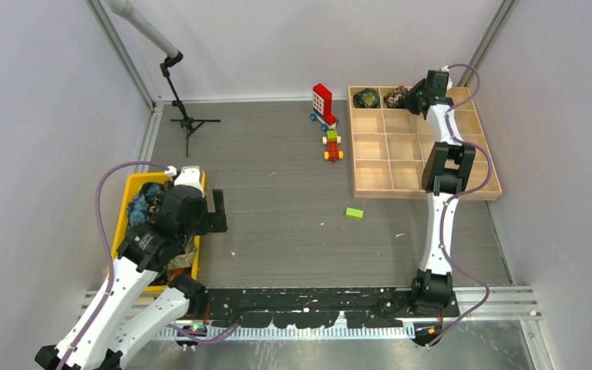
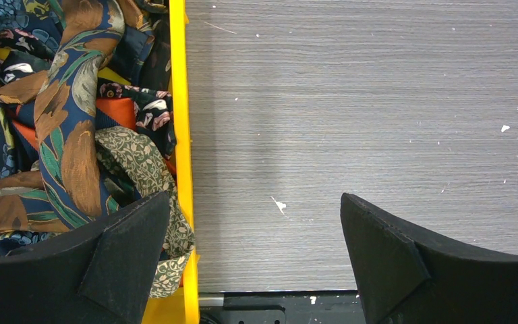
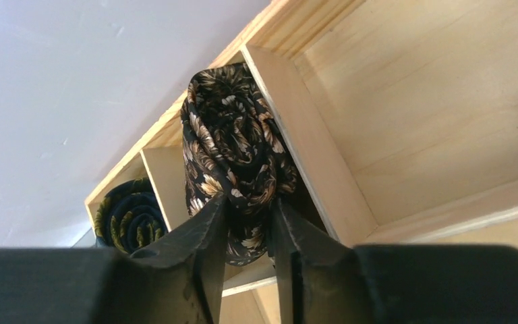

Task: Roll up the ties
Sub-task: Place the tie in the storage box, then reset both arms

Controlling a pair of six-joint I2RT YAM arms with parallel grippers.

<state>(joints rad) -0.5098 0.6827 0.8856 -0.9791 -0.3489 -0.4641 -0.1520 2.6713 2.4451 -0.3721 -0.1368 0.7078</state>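
Note:
A black rolled tie (image 3: 233, 142) with tan leaves stands in a back compartment of the wooden tray (image 1: 424, 187). My right gripper (image 3: 249, 209) reaches over that far corner (image 1: 410, 96), its jaws a little apart with the roll's lower fold between them, touching both fingers. A dark blue-and-green rolled tie (image 3: 128, 219) fills the compartment to its left. Loose patterned ties (image 2: 67, 135) are heaped in the yellow bin (image 2: 179, 101) at the near left. My left gripper (image 2: 256, 250) hovers wide open over the bin's right rim and bare table, holding nothing.
Red-and-white toy bricks (image 1: 323, 102) and a small coloured toy (image 1: 331, 146) stand left of the tray. A green block (image 1: 354, 213) lies mid-table. A black stand (image 1: 186, 117) rises at the back left. One olive tie (image 2: 145, 169) droops over the bin's rim.

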